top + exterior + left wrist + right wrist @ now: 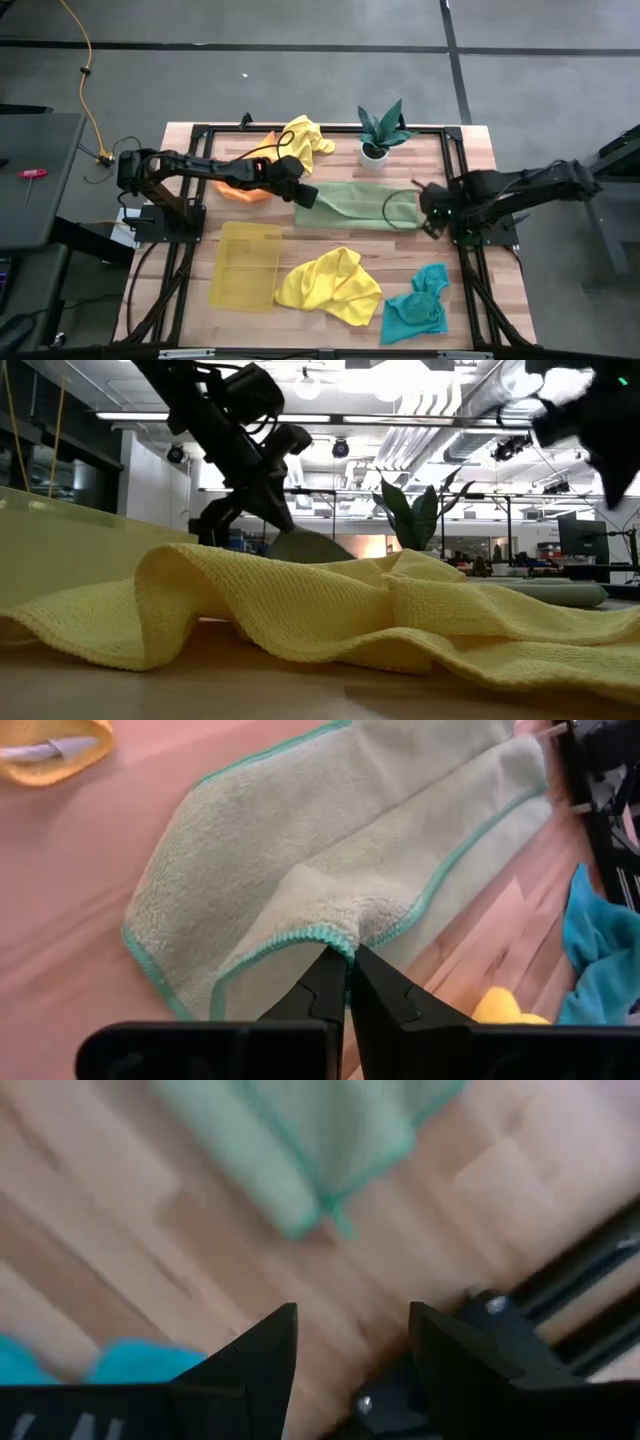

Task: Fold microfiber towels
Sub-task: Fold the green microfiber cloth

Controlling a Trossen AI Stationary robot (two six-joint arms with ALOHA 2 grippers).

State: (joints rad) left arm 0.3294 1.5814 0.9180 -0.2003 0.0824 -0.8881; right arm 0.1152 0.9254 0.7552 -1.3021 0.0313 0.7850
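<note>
The olive-green towel (360, 205) with teal edging lies spread on the middle of the table. My left gripper (305, 194) is at its left end, shut on a corner of it. That corner shows as a raised green hump (305, 546) in the low view. My right gripper (350, 1342) hangs open just past the towel's right end (300, 1170), over bare wood, touching nothing. A yellow towel (330, 285) and a teal towel (418, 308) lie crumpled near the front edge. Another yellow towel (305, 135) and an orange one (245, 188) lie at the far left. My left gripper pinches the green towel's near left corner (345, 942) between its two fingertips, on the teal hem. The fingers slant down at it from the table's left. The corner is lifted off the wood and bends over the towel, while the far left corner (135, 935) and the rest lie flat.
A translucent yellow tray (245, 262) lies near the front left. A small potted plant (380, 130) stands at the far edge behind the green towel. Black frame rails (465, 250) run along the table's sides. Bare wood shows between the green towel and the front towels.
</note>
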